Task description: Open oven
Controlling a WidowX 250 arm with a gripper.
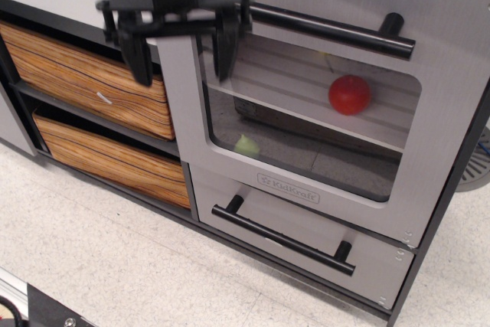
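Note:
The grey oven [429, 181] has a large door with a rounded clear window [306, 124], a "KidKraft" logo [289, 189] and a long black bar handle [325, 30] along its top. The door looks shut against the cabinet. A red ball [350, 94] and a small green object [246, 145] show through the window. My black gripper [180, 63] hangs open and empty at the door's upper left corner, in front of the handle's left end. One finger [140, 59] is over the orange drawer, the other finger [224, 50] over the window's left edge.
A smaller grey drawer [253, 206] with a black bar handle [283, 237] sits under the oven. Two orange wood-grain drawers [84, 82] are stacked to the left. Speckled floor [115, 266] lies in front.

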